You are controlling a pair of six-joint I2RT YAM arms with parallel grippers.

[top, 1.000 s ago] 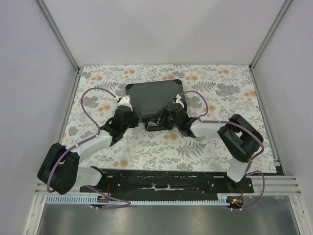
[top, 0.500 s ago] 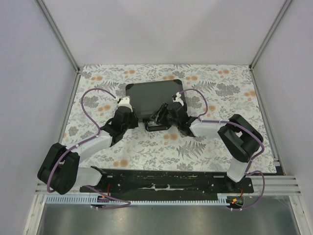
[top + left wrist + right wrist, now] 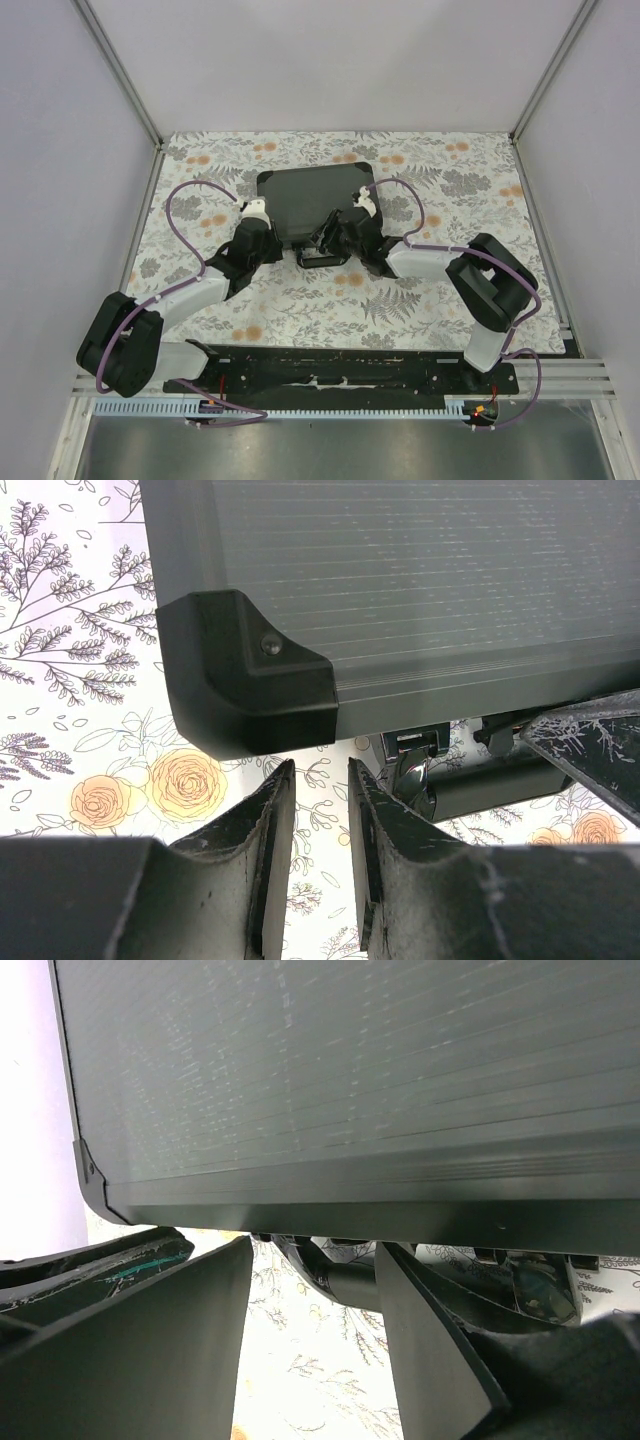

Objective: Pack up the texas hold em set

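Briefcase [image 3: 315,195] is closed and lying flat, mid-counter [image 3: 450,170] toward the far side. The handle [image 3: 320,261] is on the near edge, facing the arm bases. No chips, cards or dice in view anywhere.

Left tool [image 3: 320,775] sits at the case's near-left corner. In the left wrist view the black corner cap [image 3: 245,675] is just past the fingertips and slightly to their left. I can't tell whether it's touching. The jaws are a narrow slit apart, with only floral cloth showing through the gap and nothing gripped. A chrome latch [image 3: 412,775] shows under the case edge, just right of that tool.

Right tool [image 3: 312,1250] is at the near edge by the handle, low and looking down at an angle over the case front. The jaws stand well apart, and the handle bar [image 3: 345,1282] shows in the gap beyond the fingers. It isn't clamped. Both tools flank the handle, left and right, close to the case.
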